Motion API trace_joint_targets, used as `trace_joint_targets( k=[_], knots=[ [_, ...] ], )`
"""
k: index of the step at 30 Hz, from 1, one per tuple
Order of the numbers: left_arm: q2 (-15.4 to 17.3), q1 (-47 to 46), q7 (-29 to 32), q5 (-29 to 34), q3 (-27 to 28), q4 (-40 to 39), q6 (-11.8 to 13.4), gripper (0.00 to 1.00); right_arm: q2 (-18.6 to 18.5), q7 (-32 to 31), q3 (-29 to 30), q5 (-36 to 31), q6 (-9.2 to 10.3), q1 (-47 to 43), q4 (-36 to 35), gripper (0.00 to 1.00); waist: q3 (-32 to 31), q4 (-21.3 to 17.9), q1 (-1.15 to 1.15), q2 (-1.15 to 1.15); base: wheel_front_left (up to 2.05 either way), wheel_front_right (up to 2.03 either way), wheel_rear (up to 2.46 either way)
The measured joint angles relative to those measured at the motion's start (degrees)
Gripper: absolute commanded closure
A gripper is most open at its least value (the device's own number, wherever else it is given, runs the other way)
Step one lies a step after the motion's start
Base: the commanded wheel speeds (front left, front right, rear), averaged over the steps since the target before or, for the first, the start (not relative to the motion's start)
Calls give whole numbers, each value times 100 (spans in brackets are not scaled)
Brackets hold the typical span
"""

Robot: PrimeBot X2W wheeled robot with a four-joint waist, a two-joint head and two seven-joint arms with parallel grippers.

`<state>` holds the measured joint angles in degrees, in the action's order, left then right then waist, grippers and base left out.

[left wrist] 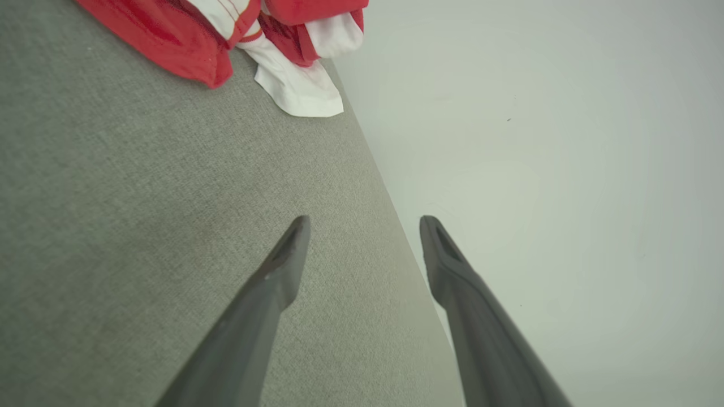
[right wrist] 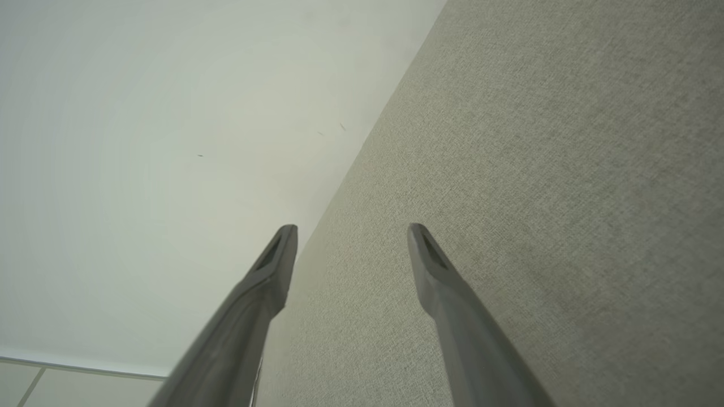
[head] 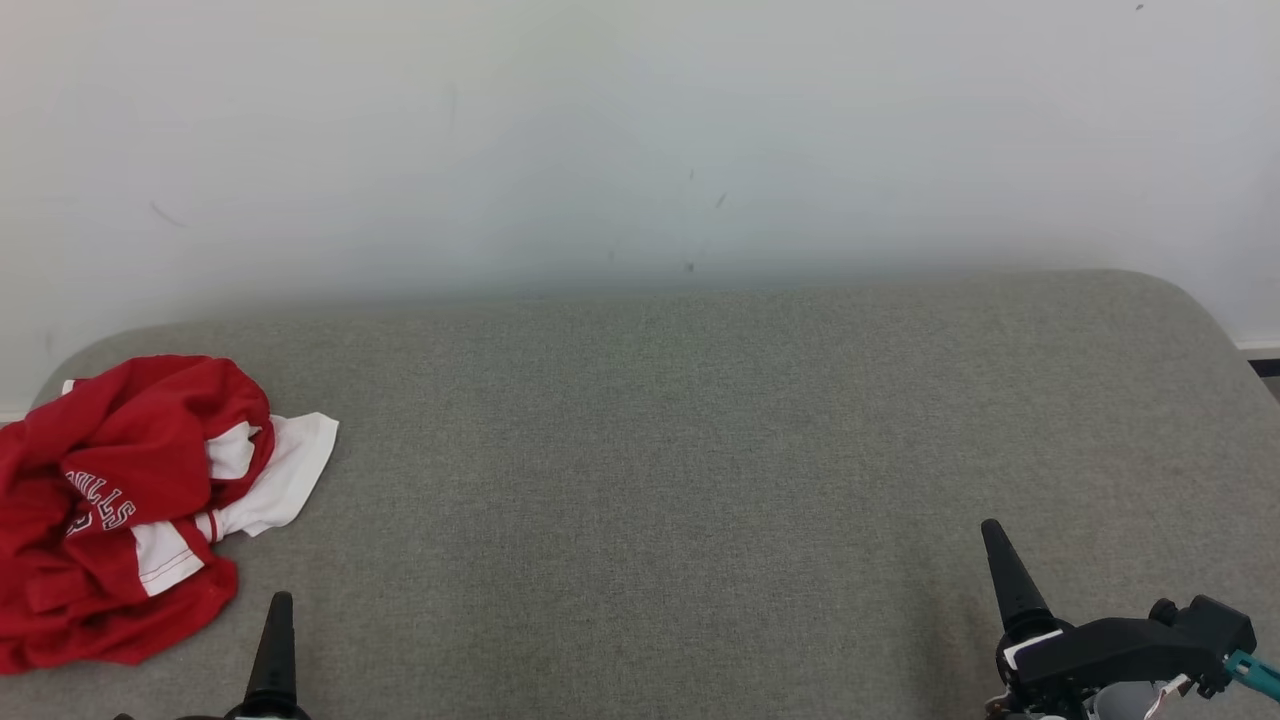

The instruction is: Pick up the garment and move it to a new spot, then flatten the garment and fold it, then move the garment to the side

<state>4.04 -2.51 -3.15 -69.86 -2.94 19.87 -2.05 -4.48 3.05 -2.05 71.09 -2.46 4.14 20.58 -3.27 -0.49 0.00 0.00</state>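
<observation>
A crumpled red and white garment (head: pixel 120 500) with white lettering lies at the far left of the grey padded surface (head: pixel 680 450). In the left wrist view the garment (left wrist: pixel 226 34) sits at the top left, well beyond the fingers. My left gripper (left wrist: pixel 365 223) is open with nothing between its fingers; one of its fingers (head: pixel 275 640) rises at the bottom left of the head view, just right of the garment's near edge. My right gripper (right wrist: pixel 350 232) is open and empty, with one finger (head: pixel 1005 575) showing low at the right of the head view, far from the garment.
A pale wall (head: pixel 640 130) stands right behind the grey surface. The surface has rounded far corners (head: pixel 1180 300). A strip of floor and skirting (head: pixel 1260 355) shows at the far right edge.
</observation>
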Motion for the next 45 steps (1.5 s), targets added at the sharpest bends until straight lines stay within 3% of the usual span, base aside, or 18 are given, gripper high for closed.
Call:
trace_joint_targets(
  k=[45],
  knots=[
    [701, -252, -900, 3772, -1267, 352, 758, 0, -439, 955, -799, -2853, 709, 99, 126, 0, -391, 183, 0, 0, 0, 0, 0]
  ],
)
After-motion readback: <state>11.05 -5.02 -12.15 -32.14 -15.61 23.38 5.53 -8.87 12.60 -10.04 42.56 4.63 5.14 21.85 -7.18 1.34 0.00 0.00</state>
